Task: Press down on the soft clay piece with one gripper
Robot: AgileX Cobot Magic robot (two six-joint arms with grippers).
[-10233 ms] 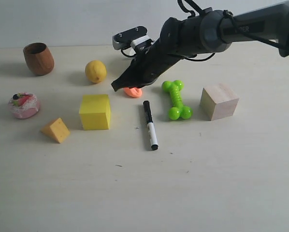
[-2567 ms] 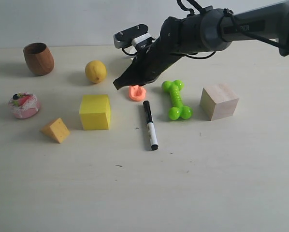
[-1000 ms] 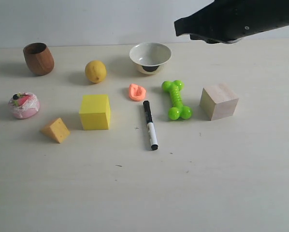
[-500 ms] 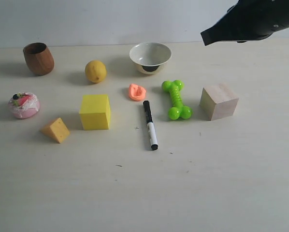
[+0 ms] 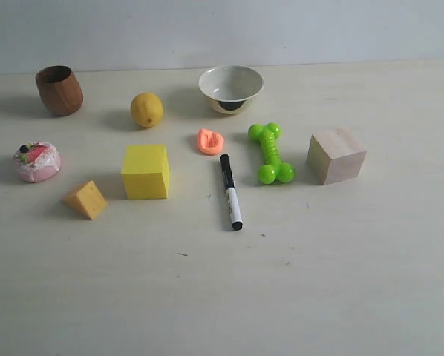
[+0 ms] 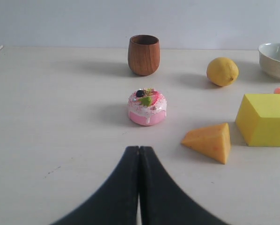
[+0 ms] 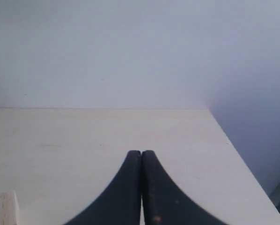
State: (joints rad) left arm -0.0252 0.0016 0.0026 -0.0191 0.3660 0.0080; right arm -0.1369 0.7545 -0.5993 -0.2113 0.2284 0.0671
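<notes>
soft clay piece (image 5: 211, 141) lies dented on desk (image 5: 207, 297), press looks done; left end effector (image 6: 139, 150) and right end effector (image 7: 141, 153) pinched closed, empty, clear of it

Two cubes (image 5: 145, 171) (image 5: 336, 156), eight other singles.

Small salmon-orange soft clay piece (image 5: 211, 141), dented and folded, lying on the table (image 5: 341, 282), just beside the marker (image 5: 230, 191)
</notes>
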